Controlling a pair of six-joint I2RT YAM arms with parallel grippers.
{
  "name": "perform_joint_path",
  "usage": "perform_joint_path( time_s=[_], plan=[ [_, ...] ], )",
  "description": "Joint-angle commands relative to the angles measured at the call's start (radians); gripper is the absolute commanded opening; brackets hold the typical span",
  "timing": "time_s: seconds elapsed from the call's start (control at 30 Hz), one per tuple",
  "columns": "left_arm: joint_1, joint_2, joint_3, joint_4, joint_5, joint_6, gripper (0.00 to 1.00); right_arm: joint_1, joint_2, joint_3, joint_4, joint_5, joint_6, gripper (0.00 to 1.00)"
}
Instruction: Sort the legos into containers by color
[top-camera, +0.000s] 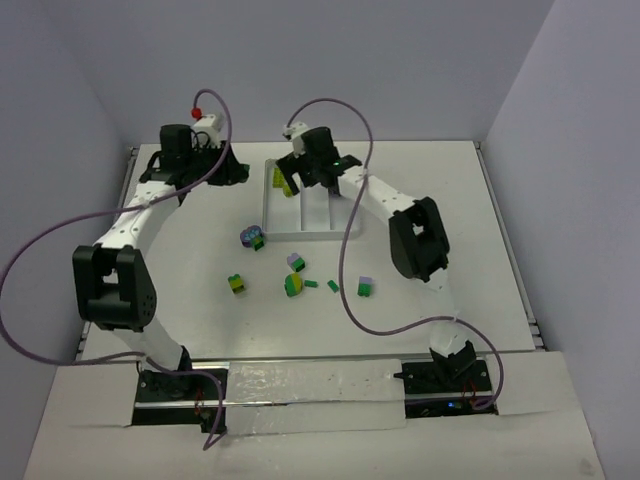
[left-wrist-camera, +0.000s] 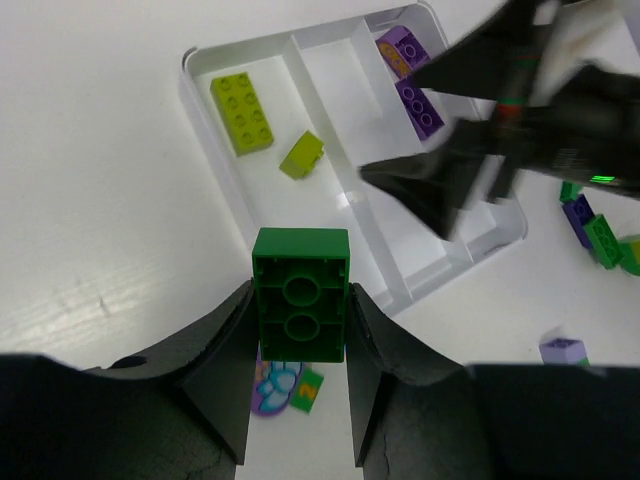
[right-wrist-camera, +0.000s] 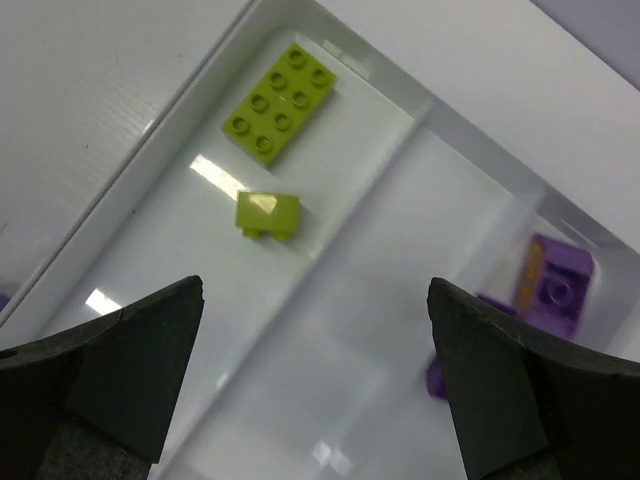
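Note:
My left gripper (left-wrist-camera: 300, 305) is shut on a green lego (left-wrist-camera: 300, 292), held in the air to the left of the white tray (left-wrist-camera: 213, 140). My right gripper (right-wrist-camera: 315, 292) hangs open over the tray with nothing between its fingers. The left container holds a long yellow-green lego (right-wrist-camera: 281, 104) and a small one (right-wrist-camera: 267, 215). The middle container (right-wrist-camera: 400, 260) is bare. Purple legos (right-wrist-camera: 552, 283) lie in the right container. In the top view the right gripper (top-camera: 292, 176) is over the tray's (top-camera: 268, 215) left side and the left gripper (top-camera: 222, 168) is beside it.
Loose legos lie on the table in front of the tray: a purple and green cluster (top-camera: 253, 238), a green and yellow one (top-camera: 237, 284), a lilac one (top-camera: 296, 262), a yellow-green lump (top-camera: 293, 285), small green ones (top-camera: 333, 287), a lilac-topped one (top-camera: 365, 287). The right arm (left-wrist-camera: 520, 120) crosses above the tray.

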Motion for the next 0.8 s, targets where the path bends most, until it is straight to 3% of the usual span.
perform_joint_path(
  time_s=[0.0,0.27,0.43,0.77],
  plan=[
    [-0.096,0.130,0.126,0.093,-0.130,-0.007,0.00,-0.138,-0.294,-0.133,0.068,-0.016,0.126,1.00],
    [-0.228,0.415,0.377,0.141,-0.192,-0.040,0.00,-0.312,-0.599,-0.500,0.091,-0.006,0.128,1.00],
    [-0.274,0.565,0.493,0.169,-0.200,-0.043,0.02,-0.340,-0.707,-0.663,0.102,-0.033,0.129,1.00],
    [-0.308,0.758,0.687,0.212,-0.233,-0.063,0.10,-0.340,-0.795,-0.758,0.039,-0.162,0.088,1.00]
  ],
)
